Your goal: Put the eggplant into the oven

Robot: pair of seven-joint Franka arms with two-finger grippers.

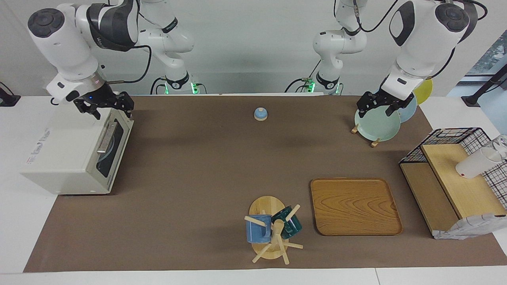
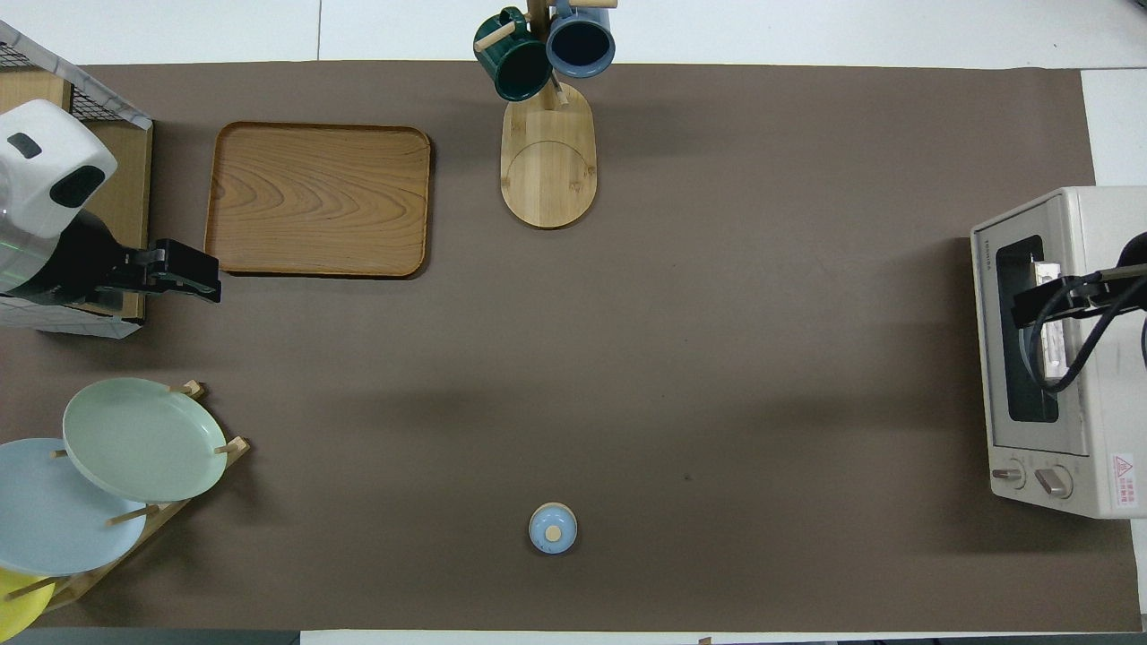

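Overhead, oven [image 1: 75,152] door shut (contents unclear), right pincer [image 1: 103,103] above it, left pincer [image 1: 381,106] near wooden tray, both grips unreadable.

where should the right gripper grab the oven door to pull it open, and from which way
Grip the metal bar handle along the upper edge of the oven's closed glass door. It stands off the door, so fingers fit around it. Come down from above, on the side where the door faces the table's middle; the right gripper hangs over the oven's top.
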